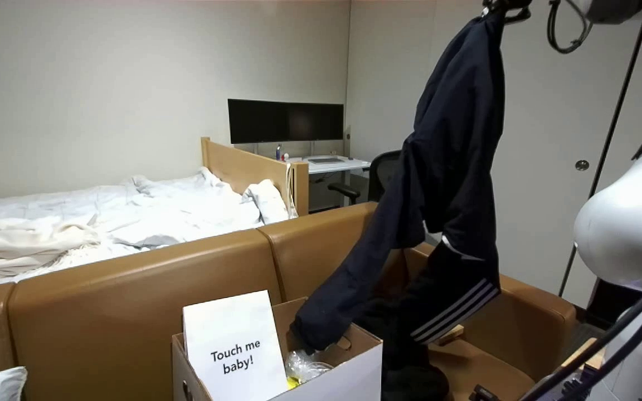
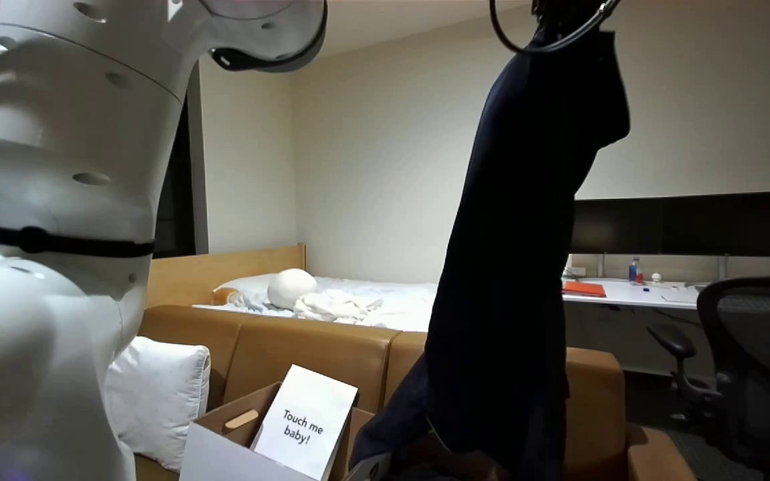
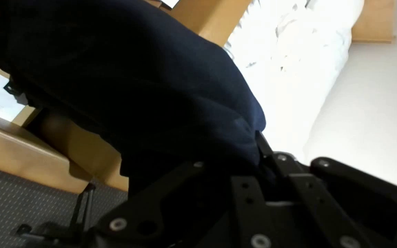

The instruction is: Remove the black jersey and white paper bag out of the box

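One black jersey [image 1: 463, 111], pinched in the tool [image 1: 496, 9], partly hides the sofa [image 1: 148, 301]; a bed [image 1: 170, 209] stands behind it.

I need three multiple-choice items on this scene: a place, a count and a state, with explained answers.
1. Where is the white rectangular paper bag relative to the white-sided cardboard box?
A) Underneath
B) Partly inside
C) Wholly outside

2. How many pale stripes show on the dark-navy fabric garment?
A) Three
B) One
C) Six

3. The black gripper is:
A) open
B) shut on the bag
C) shut on the garment

1B: the box hides its lower end. 2A: three parallel lines show. 3C: the garment hangs from it.
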